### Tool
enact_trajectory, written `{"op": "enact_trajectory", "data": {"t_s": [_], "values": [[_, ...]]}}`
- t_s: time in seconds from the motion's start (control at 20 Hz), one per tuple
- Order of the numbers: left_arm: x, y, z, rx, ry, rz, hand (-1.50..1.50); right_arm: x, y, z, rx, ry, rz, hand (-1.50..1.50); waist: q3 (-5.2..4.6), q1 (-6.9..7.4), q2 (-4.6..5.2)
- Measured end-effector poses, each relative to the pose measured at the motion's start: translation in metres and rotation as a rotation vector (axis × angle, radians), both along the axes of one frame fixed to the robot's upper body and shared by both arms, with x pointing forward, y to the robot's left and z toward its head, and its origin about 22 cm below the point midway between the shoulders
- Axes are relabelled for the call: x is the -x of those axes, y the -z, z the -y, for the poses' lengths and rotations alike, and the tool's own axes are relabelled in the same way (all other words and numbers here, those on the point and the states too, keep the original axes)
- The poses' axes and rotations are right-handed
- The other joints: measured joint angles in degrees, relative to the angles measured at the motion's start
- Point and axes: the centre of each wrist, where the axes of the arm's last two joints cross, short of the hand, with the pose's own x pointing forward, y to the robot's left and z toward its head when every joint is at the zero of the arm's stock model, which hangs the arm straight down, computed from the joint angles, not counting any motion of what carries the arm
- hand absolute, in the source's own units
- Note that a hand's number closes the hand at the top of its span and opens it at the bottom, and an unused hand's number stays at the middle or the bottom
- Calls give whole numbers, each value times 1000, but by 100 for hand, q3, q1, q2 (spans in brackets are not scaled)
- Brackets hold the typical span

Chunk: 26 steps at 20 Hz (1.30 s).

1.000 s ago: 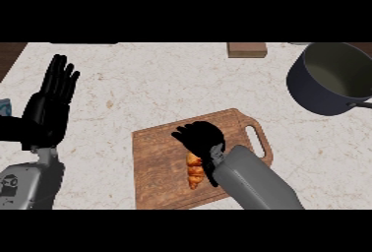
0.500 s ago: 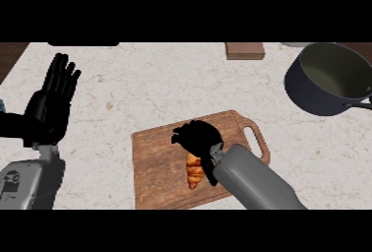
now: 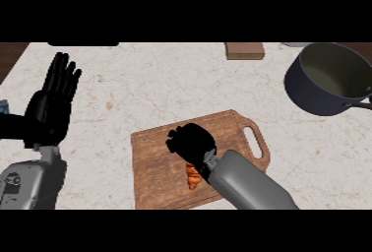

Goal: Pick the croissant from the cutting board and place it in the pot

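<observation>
- Resting low over the brown wooden cutting board (image 3: 156, 162), the robot's right hand (image 3: 192, 143) comes in from the lower right on its grey forearm (image 3: 247, 184), with its black back turned up toward the head view.
- Its fingers bend downward toward the board, but the hand hides their tips; whether they have closed round anything cannot be told.
- Just behind the right hand, at its wrist side, lies the golden-orange croissant (image 3: 193, 178), on the board and partly covered by the hand and forearm; only a small part of the pastry shows.
- Whether the right hand touches the croissant cannot be made out, as the place where they meet is hidden.
- The board's cut-out handle slot (image 3: 254, 141) lies just to the right of the right hand, at the board's far right end.
- Well apart from the right hand, up and to its right, stands the dark blue-grey round metal pot (image 3: 330, 78) with a dark olive-grey inside; it sits on the speckled off-white stone counter (image 3: 160, 88), partly cut by the view's right edge.
- Further beyond the right hand, at the counter's far edge, lies a small brown wooden block (image 3: 244, 50).
- The robot's left hand (image 3: 52, 101) shows at the view's left side, well apart from the board, held open with its fingers straight and pointing up, holding nothing.
</observation>
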Motion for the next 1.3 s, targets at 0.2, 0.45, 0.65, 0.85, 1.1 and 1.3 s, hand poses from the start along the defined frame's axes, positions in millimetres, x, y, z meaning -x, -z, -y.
{"op": "enact_trajectory", "data": {"t_s": [0.2, 0.45, 0.65, 0.85, 1.1, 1.3], "values": [[-3, 2, -6, -4, -9, -7, 0, 13, -18, -8, -34, 13, 63, 150, 10, -12, 47], [-2, 5, -7, 2, -2, -2, 0, -25, -47, 10, -146, 406, 231, 150, 25, 49, 104], [-3, 5, -5, 2, 2, -3, 0, -54, -76, 26, -236, 780, 408, 150, 25, 86, 140], [-4, 4, -2, -2, 20, 1, 0, -76, -104, 31, -258, 1093, 621, 150, 15, 164, 155], [-6, 4, 2, -1, 26, 5, 0, -95, -135, 31, -275, 1290, 895, 150, 13, 208, 162], [-6, 6, 1, -4, 14, 5, 0, -106, -150, 43, -250, 1352, 1061, 150, 17, 144, 137]]}}
